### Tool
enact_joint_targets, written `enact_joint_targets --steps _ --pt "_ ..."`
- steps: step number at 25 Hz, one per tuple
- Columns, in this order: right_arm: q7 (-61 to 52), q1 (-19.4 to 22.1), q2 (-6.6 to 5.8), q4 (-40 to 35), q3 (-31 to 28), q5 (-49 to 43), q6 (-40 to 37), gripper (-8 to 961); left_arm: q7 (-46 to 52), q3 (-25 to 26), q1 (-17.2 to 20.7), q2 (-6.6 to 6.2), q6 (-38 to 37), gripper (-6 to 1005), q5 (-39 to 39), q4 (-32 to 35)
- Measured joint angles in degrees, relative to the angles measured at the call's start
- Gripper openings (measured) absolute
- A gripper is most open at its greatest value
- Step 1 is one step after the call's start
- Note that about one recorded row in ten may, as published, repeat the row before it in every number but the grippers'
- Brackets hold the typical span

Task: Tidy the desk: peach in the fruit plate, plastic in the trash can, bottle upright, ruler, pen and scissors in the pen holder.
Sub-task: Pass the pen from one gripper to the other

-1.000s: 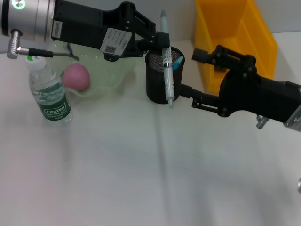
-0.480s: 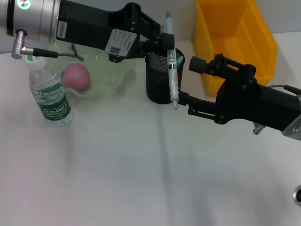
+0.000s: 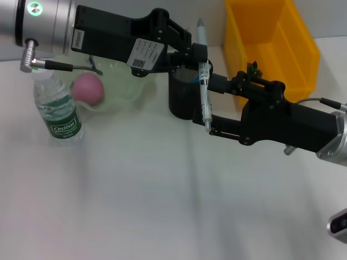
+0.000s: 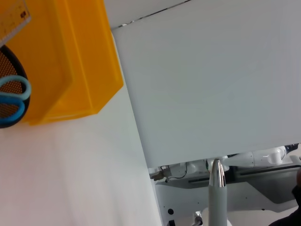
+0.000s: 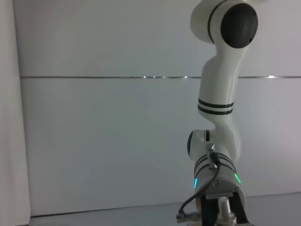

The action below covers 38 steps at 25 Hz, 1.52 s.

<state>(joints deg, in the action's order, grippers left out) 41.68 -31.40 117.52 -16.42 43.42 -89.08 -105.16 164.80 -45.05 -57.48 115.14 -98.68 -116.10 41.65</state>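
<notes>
One pen [image 3: 203,76] is left to stow, upper centre of the head view, held upright in the left gripper [image 3: 198,53], which is clenched on its upper part. Its tip hangs well above the rim of the black pen holder [image 3: 183,97], not inside it. The right gripper [image 3: 217,103] reaches in from the right with fingers either side of the pen's lower end; they are open and don't grip it yet.

Risks, as I judge them: let go here and the pen drops on the desk [image 3: 135,195] outside the holder; lowering without lining up with the opening would hit the mesh wall and could tip the holder; both grippers pulling at once could twist the pen loose.

Counts: one pen, one holder, one scissors with blue handles [image 4: 11,101] and one ruler [image 4: 11,16] already in it, one peach [image 3: 88,88] in one pale plate [image 3: 130,89], one bottle [image 3: 56,108] upright at left, one yellow bin [image 3: 271,40] upper right.
</notes>
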Motion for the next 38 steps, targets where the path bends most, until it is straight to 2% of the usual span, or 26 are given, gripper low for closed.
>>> enact_joint_targets --steps 4,20,23,29,38 --pt "2.2 -0.5 -0.43 1.7 0.0 0.1 -0.1 669 0.0 0.1 0.0 0.03 0.0 234 0.0 -0.6" --pt "3.0 -1.0 -0.55 1.8 0.5 -0.3 -0.4 620 0.1 0.2 0.0 -0.09 0.3 252 0.0 -1.1" --pt "3.2 -1.1 -0.55 1.8 0.6 -0.3 -0.5 391 0.1 0.2 0.0 -0.07 0.5 255 0.0 -1.5" --pt "4.0 -1.2 -0.6 1.8 0.7 -0.5 -0.6 393 0.1 0.3 0.3 -0.03 0.5 261 -0.1 -1.6" --pt "4.5 -1.2 -0.65 1.8 1.3 -0.5 -0.8 259 0.1 0.3 0.4 -0.01 0.3 271 -0.1 -1.6"
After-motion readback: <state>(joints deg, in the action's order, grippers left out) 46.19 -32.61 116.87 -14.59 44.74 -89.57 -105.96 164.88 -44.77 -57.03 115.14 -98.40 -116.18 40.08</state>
